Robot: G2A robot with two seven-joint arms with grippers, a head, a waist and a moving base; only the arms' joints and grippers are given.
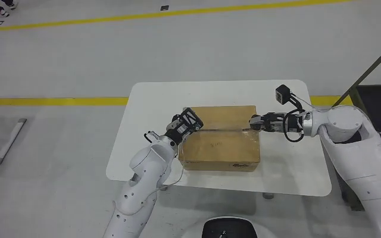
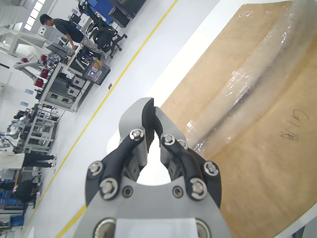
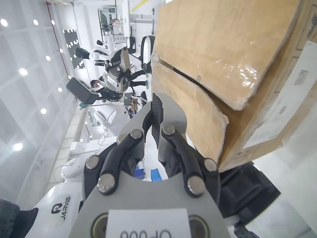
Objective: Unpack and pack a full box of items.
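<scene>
**Left gripper** (image 2: pixel 151 115): claw closed pad to pad, nothing held; placed at the left end of the box top, just beside its edge.

**Cardboard box** (image 1: pixel 220 149): stood at the middle of the white table (image 1: pixel 143 113); lid flaps down; clear tape (image 2: pixel 247 85) laid along the centre seam; contents hidden.

**Right gripper** (image 3: pixel 156 110): claw likewise pinched shut and empty; set at the right end of the seam, where one flap (image 3: pixel 223 38) is seen raised slightly over the other.

**Hazards, as judged:** with tape bridging the seam, a pull on a flap is likely to be passed to the whole box, so that it may be dragged or tipped toward the table edge; a closed claw may be skidded off the glossy tape; a worn flap corner may be torn if it is pried at too steeply.
</scene>
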